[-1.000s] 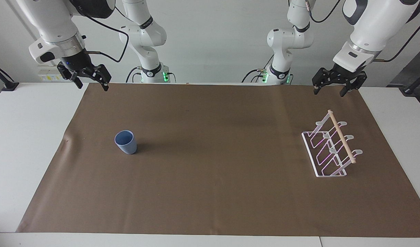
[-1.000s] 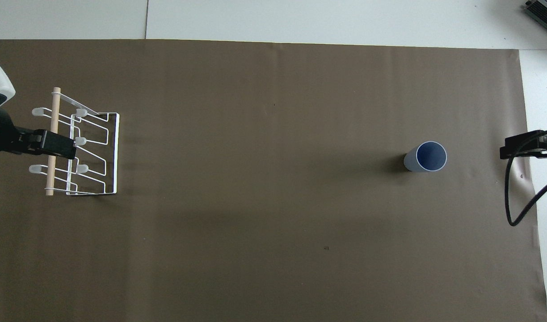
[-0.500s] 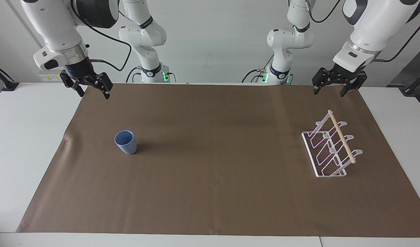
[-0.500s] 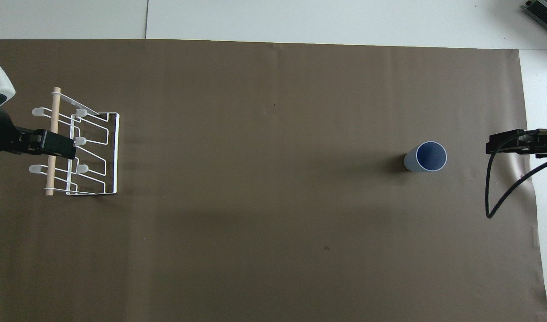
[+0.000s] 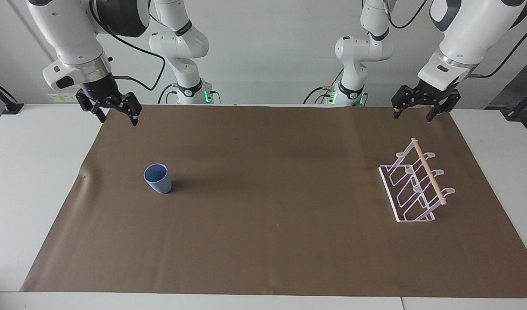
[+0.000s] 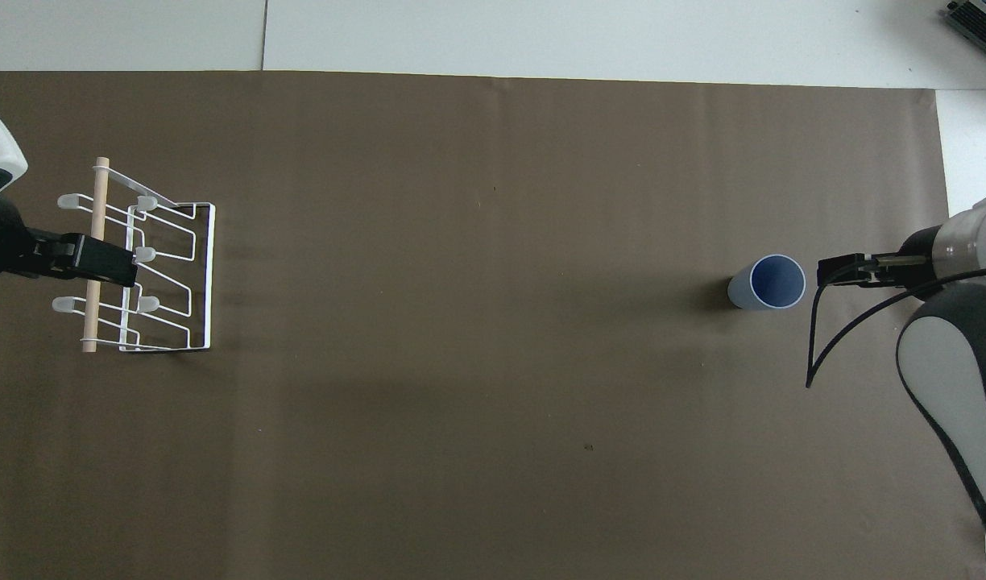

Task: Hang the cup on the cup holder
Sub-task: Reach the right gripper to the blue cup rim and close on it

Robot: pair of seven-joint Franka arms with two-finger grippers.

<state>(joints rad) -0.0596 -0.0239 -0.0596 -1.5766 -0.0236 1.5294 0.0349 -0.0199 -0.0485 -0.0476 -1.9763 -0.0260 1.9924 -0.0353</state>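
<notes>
White wall at the back, white table (image 5: 39, 181) w/ a big brown paper sheet (image 5: 272, 241) laid over most of it; the sheet looks matte, w/ a slight crease at its edge toward the right arm's end.

What changed: over the last sec the right gripper (image 5: 115, 115) came down over the sheet near the cup. In the overhead view its tip (image 6: 843, 270) now reads just beside the cup (image 6: 768, 283), where a sec ago it sat out by the sheet's edge. The facing view shows it up in the air and well apart from the cup, so no contact yet. Fingers spread apart, nothing in them. I'd read this as the start of the reach for the cup; the task is barely begun.

The left gripper (image 5: 418, 113) hasn't moved: it waits over the sheet toward the left arm's end, above the cup holder (image 5: 414, 186) but clear of it. Fingers splayed, empty.

The cup (image 5: 158, 178) stands upright, mouth up, on the sheet toward the right arm's end. It's a light-blue tumbler w/ no handle, smooth dull finish, tapering down to a narrower base. The cup holder sits toward the left arm's end, well apart from the cup: thin white wire, flat rectangular base, slanted loops w/ small rounded tabs, and a pale wooden dowel (image 5: 428, 170) across the top. Nothing hangs on it yet.
</notes>
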